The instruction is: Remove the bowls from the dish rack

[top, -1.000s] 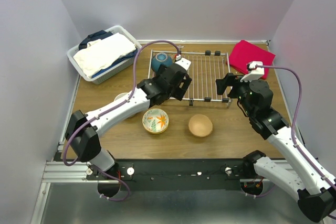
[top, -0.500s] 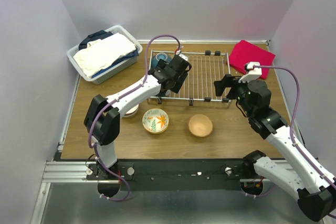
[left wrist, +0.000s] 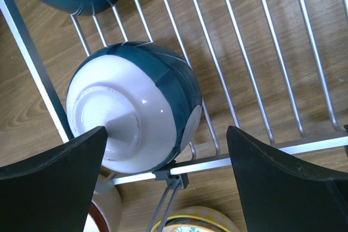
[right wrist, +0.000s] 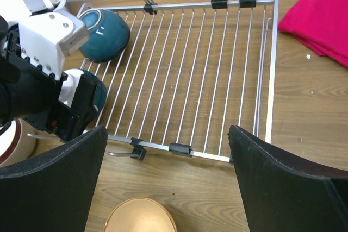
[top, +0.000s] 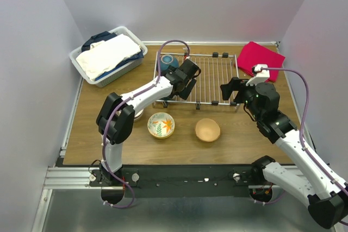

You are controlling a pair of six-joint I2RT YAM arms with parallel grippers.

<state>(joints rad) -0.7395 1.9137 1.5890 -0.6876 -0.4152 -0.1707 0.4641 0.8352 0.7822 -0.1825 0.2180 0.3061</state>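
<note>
Left end effector [left wrist: 166, 134] is spread wide over an upturned teal-and-white ceramic bowl [left wrist: 136, 112], white base up, teal band on its sides. Bowl sits in the near-left corner of the silver wire dish rack [left wrist: 244, 157], between the fingers and closer to the left one. Right end effector [right wrist: 168, 129] is spread too, above the rack's near edge.

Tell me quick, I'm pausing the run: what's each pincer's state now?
Left pincer: open, over the upturned teal-and-white ceramic bowl, not gripping it.
Right pincer: open, empty, above the silver wire dish rack.
</note>
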